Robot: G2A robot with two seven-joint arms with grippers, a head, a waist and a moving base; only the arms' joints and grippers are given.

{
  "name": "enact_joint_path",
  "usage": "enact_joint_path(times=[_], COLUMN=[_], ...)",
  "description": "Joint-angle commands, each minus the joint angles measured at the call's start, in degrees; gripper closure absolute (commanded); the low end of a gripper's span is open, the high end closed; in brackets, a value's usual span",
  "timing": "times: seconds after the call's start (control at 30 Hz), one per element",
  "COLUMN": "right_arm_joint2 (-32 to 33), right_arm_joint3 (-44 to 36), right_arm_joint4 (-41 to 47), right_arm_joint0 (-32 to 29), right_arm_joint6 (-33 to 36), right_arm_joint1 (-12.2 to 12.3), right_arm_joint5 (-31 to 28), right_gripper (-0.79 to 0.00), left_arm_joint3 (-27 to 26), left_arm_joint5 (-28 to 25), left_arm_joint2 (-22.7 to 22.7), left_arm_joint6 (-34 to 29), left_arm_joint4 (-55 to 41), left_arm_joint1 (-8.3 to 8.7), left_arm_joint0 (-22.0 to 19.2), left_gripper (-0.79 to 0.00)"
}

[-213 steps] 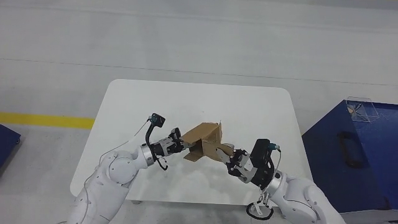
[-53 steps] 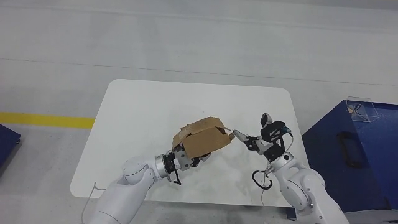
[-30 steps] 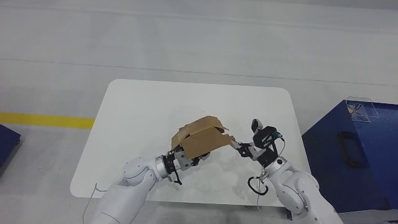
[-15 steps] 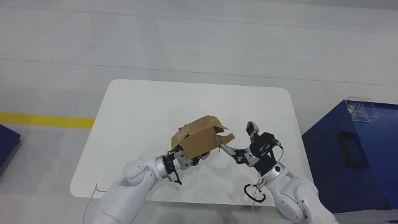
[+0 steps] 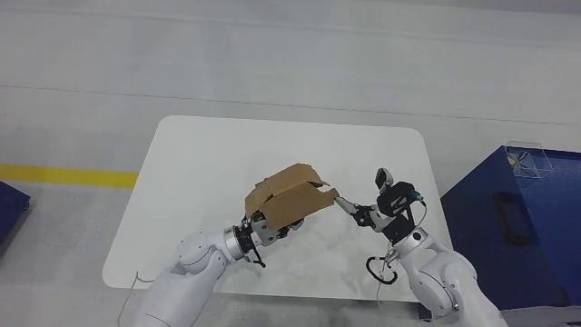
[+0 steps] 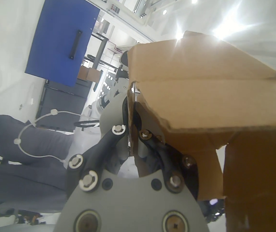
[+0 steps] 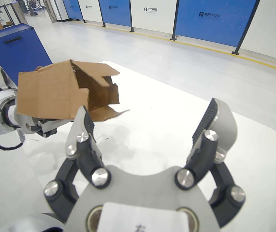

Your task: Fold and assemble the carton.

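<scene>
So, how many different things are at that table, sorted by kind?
carton: 1
grippers: 2 (left gripper shut on the carton, right gripper open)
table: 1
Total: 4

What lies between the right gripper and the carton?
Nothing stands between them: the top view shows the right gripper close beside the carton, above bare table.

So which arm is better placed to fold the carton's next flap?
Right, probably. The left gripper is shut on the carton, holding it above the table, so it is occupied. The right gripper is open and empty, close beside the carton's open end, where a loose flap faces it.
</scene>
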Motion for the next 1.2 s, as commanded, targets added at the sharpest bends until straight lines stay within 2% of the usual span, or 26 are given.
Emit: enact_joint_path(times=[0.0,0.23,0.67,0.87,1.17], right_arm_joint2=[-0.02,-0.72,-0.84,-3.35,-0.97], right_arm_joint3=[-0.27,0.61,-2.08,0.08,2.54], right_arm_joint4=[-0.35,-1.00,0.50,-1.21,-1.28], right_arm_joint0=[0.14,0.98,1.64,3.28,3.40], right_arm_joint6=[0.14,1.05,1.35,2.02,3.36], right_arm_joint1=[-0.02,-0.17,-0.31,-0.60,-0.38], right_arm_joint5=[0.16,0.38,-1.10,-0.82,-1.20], right_gripper=[-0.785,-0.785,-0.785,-0.785,-0.785], left_arm_joint3=[-0.69,-1.55,-0.59,-0.30,-0.24], left_arm_joint5=[-1.01,-3.12,-0.06,-0.43,-1.58], left_arm_joint2=[0.23,0.97,2.72,3.11,2.53], left_arm_joint6=[-0.96,-2.10,0.07,0.20,-0.81], left_arm_joint4=[1.48,4.87,8.10,8.15,7.40], left_arm_joint1=[0.10,0.21,-0.03,-0.21,-0.19], left_arm_joint0=[0.56,1.42,0.66,0.52,0.81], left_gripper=[0.000,0.000,0.000,0.000,0.000])
